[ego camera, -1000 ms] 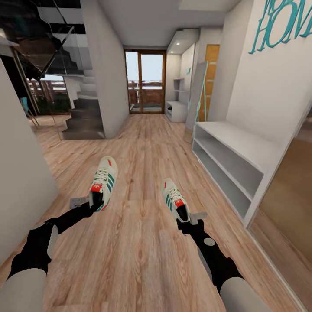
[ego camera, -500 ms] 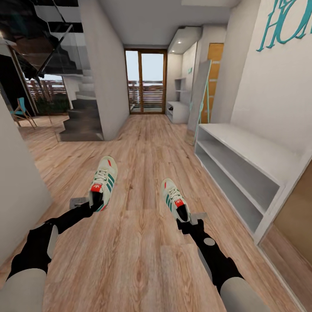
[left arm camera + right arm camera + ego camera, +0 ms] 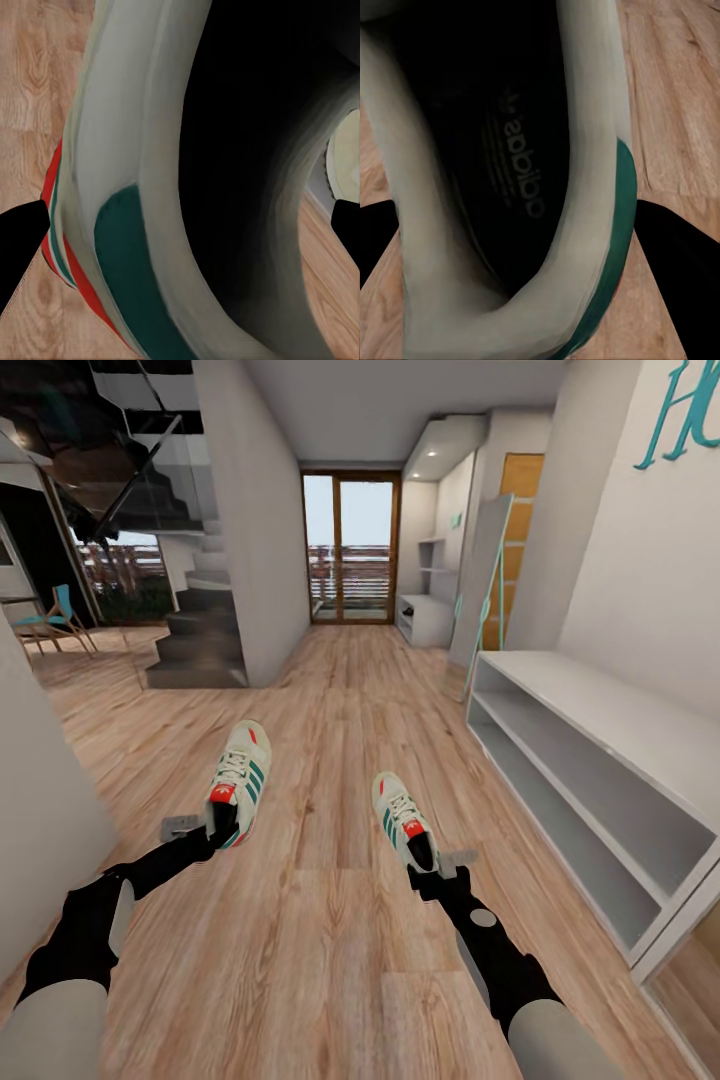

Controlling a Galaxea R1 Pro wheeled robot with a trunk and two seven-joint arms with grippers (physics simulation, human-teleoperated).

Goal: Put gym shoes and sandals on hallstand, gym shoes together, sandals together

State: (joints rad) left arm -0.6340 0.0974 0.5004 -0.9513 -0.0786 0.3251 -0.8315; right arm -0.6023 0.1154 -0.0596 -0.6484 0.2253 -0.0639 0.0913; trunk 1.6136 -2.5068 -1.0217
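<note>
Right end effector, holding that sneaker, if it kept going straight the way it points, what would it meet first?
Beyond the gym shoe that the right end effector already grips, probably the corridor floor: it points ahead and slightly down the open corridor, left of the white bench. Depth is unclear, so treat that as a guess.

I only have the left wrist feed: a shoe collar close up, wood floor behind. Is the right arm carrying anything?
Observer: Yes. The right tool is shut on the right gym shoe at its heel, toe pointing away from the robot.
Operator: Which bench is close?
Observer: The plain white bench under teal lettering, on the robot's right. Both its shelves look bare.
Operator: And the hallstand?
Observer: A pale unit stands far down the corridor by the glass door; it is too small to identify.
</note>
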